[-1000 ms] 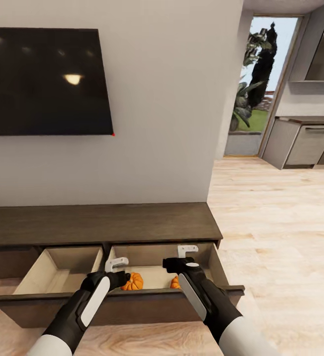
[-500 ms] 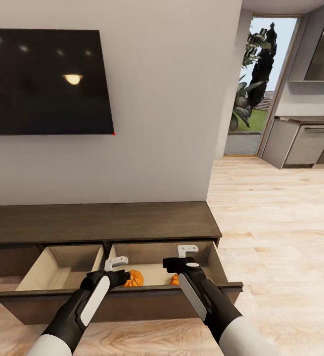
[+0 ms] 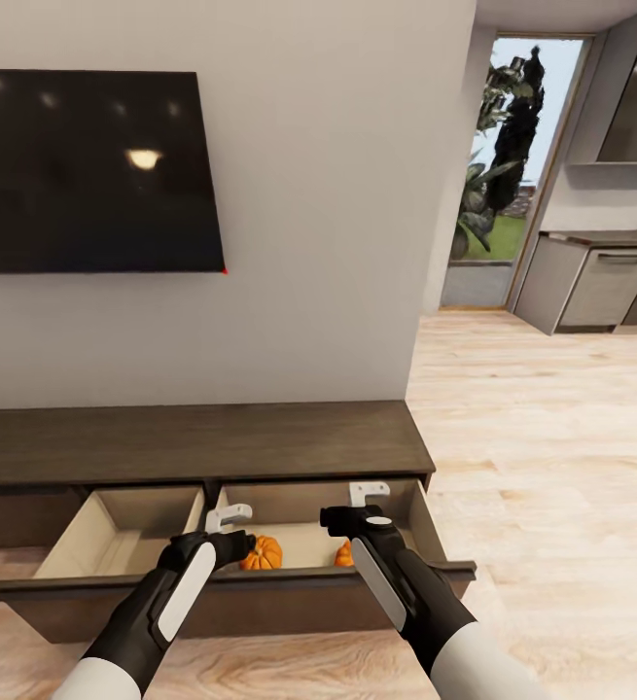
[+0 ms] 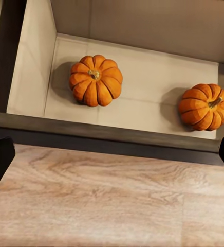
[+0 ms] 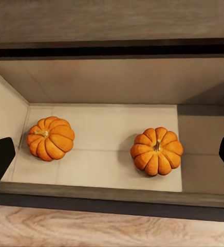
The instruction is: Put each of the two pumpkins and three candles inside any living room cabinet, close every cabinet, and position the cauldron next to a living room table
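Drawers of the low dark-brown cabinet [image 3: 201,442] are seen pulled out over the pale plank floor [image 3: 551,467], their shared dark front edge [image 3: 230,581] lying just below both grippers in the head view. Two pale tan compartments are separated by a thin divider; the left compartment [image 3: 123,530] is bare where it can be seen, while both pumpkins lie on the flat floor of the right compartment [image 3: 303,544]. Seen from the head, one pumpkin [image 3: 263,552] rests just beside the left gripper [image 3: 230,515], and the other pumpkin [image 3: 344,555] is partly hidden behind the right gripper [image 3: 369,492]. Through the wrist cameras the pumpkins are shown as round, ribbed and orange with short brownish stems, well apart from each other and clear of the drawer walls, with open tan floor between them. Each gripper is held spread wide, its dark fingertips standing at the far edges of its wrist view, and nothing is gripped by either. A matte grey wall rises behind the smooth cabinet top, with a glossy black TV [image 3: 85,170] mounted on it. To the right, broad open floor runs toward a glazed doorway [image 3: 513,165] and grey kitchen units [image 3: 600,282].
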Controlling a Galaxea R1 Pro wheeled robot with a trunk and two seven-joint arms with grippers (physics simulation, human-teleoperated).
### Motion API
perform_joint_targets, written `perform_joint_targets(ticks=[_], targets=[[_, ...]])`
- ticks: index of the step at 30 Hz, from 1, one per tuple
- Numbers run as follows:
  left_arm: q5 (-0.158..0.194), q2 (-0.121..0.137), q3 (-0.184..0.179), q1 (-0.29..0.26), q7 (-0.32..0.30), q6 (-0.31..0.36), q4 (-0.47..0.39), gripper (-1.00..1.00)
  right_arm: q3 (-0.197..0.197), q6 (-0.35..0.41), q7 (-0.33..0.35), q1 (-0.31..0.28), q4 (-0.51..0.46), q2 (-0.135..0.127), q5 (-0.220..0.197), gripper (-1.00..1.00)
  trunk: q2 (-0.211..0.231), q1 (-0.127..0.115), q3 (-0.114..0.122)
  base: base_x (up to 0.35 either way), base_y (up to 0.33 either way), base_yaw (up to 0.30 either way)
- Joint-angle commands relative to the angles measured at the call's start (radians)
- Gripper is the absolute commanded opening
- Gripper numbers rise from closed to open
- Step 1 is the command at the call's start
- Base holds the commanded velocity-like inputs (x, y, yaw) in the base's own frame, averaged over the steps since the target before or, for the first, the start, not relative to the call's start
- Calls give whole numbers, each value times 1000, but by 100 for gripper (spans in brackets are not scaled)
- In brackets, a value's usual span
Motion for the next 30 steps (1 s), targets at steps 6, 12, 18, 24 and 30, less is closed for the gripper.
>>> perform_joint_targets(ticks=[6,12,18,24,30], targets=[[10,0,-2,-1,10,2,-1,100,3,2,-10,-1,-1,0,-10,100,42,-23,18,0,0,0],[10,1,-2,-1,10,3,-1,100,3,2,-10,-1,0,-1,-9,100,84,-46,37,0,0,0],[10,1,-1,-1,10,2,-1,100,3,2,-10,-1,-1,0,-9,100,126,-69,56,-95,0,0],[12,1,0,-1,10,2,-1,100,3,-5,-10,-1,0,-1,-9,100,126,-69,56,-246,0,0],[12,1,0,-1,10,3,-1,100,3,-6,-10,-1,0,0,-9,100,126,-69,56,-240,0,0]])
